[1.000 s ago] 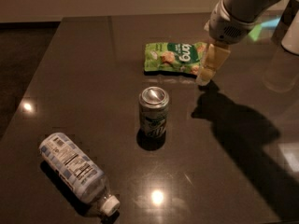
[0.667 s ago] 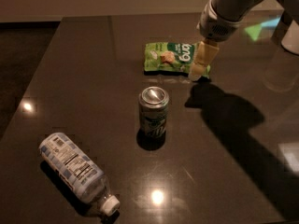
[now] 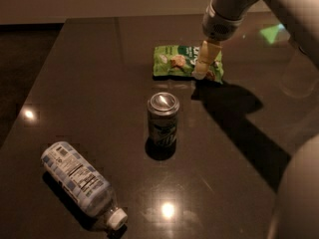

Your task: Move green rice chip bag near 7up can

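Note:
The green rice chip bag (image 3: 177,61) lies flat on the dark table (image 3: 84,73), toward the back and right of centre. The 7up can (image 3: 162,119) stands upright in the middle of the table, in front of the bag and apart from it. My gripper (image 3: 203,66) hangs from the arm at the upper right, with its pale fingers pointing down over the right part of the bag. The fingers cover that part of the bag.
A clear plastic bottle (image 3: 82,184) with a blue-white label lies on its side at the front left, cap toward the front. The arm's shadow falls across the table to the right of the can. The table's left edge runs along the dark floor.
The gripper has moved left, from just off the bag's right edge to over the bag's right part. The bag, can and bottle have not moved.

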`<control>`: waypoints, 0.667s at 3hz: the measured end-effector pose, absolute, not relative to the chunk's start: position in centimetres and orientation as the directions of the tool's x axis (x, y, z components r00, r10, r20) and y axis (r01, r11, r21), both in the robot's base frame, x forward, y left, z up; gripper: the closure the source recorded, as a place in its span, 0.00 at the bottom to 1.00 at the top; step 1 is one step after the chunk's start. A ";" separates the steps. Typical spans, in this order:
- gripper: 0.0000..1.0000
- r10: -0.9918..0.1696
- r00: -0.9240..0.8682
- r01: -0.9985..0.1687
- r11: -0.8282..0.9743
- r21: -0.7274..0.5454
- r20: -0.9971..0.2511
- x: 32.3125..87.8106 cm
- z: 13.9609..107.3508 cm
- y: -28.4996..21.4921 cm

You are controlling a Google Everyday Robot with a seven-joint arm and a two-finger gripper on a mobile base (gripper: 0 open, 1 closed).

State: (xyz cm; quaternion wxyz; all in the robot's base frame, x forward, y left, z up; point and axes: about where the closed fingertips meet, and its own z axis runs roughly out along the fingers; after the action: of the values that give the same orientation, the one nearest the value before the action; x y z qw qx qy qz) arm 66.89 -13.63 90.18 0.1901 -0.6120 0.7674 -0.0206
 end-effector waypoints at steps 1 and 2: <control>0.00 -0.951 -0.182 -0.942 0.242 -0.233 -0.251 68.4 89.0 -13.5; 0.00 -0.952 -0.180 -0.953 0.231 -0.197 -0.246 69.7 87.9 -13.3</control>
State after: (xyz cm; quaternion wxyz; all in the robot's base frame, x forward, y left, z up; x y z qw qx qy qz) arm 69.68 -13.35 87.87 0.1598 -0.6200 0.7682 0.0005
